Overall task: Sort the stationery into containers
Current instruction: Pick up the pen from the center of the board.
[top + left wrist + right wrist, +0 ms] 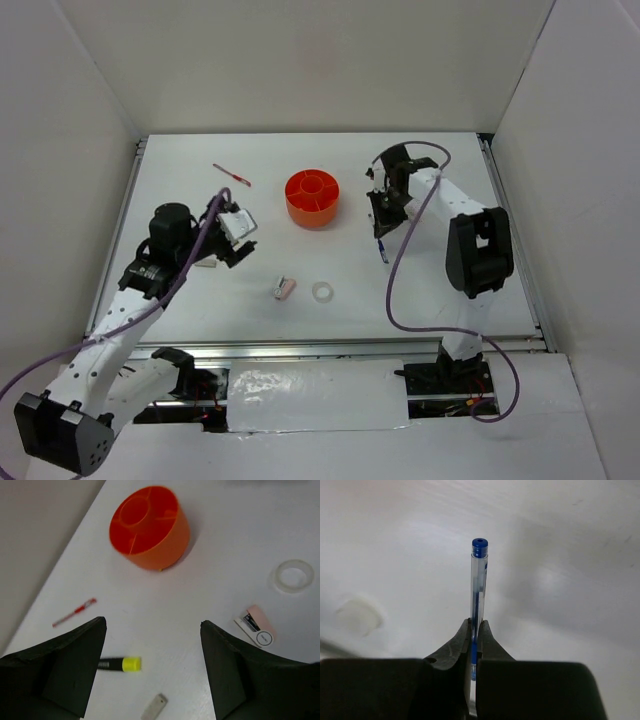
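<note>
The round orange organizer (312, 198) stands at mid-table; it also shows in the left wrist view (150, 527). My right gripper (384, 214) hovers to its right, shut on a thin blue pen (479, 580) that sticks out past the fingertips (475, 626). My left gripper (237, 233) is open and empty (153, 626) above the table left of the organizer. Below it lie a black marker with a yellow cap (122, 664) and a white eraser block (154, 707). The red pen (232, 175) lies at the far left.
A pink-white piece (284, 289) and a clear tape ring (322, 292) lie on the near middle of the table; both show in the left wrist view (256, 626), (293, 576). White walls close in the table on three sides.
</note>
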You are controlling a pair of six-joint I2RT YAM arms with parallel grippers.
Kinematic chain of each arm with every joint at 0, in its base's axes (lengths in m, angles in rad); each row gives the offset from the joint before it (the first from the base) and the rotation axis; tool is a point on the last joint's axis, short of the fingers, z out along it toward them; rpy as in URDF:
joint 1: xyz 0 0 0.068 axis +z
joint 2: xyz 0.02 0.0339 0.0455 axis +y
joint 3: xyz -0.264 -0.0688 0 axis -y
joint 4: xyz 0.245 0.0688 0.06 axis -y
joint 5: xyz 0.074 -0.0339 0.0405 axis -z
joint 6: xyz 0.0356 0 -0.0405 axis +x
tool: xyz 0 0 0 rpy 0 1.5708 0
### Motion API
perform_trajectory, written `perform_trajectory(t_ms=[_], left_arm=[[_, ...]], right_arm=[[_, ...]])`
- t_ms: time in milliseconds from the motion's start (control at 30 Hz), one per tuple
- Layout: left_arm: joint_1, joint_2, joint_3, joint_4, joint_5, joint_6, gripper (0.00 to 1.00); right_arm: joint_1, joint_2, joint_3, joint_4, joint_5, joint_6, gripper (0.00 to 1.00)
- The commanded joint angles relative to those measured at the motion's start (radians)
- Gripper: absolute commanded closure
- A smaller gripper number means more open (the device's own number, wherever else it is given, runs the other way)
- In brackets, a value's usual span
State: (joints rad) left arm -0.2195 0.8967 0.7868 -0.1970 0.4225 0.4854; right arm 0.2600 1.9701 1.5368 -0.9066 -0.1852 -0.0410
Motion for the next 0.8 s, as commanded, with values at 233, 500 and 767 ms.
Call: perform_trajectory(t_ms=[233, 500, 767], left_arm=[[-0.655, 0.09, 0.0, 0.09, -0.123, 0.78, 0.15], [-0.794, 0.338, 0.083, 0.252, -0.084, 0.88, 0.18], [-0.813, 0.473, 0.111, 0.327, -0.042, 0.96, 0.2]], right_arm=[[0.024, -0.185, -0.029, -0.149, -0.401, 0.099, 1.0], [0.025, -0.286, -0.141, -0.107, -0.419, 0.257, 1.0], [0.073, -0.326, -0.133, -0.132, -0.373, 0.323, 1.0]])
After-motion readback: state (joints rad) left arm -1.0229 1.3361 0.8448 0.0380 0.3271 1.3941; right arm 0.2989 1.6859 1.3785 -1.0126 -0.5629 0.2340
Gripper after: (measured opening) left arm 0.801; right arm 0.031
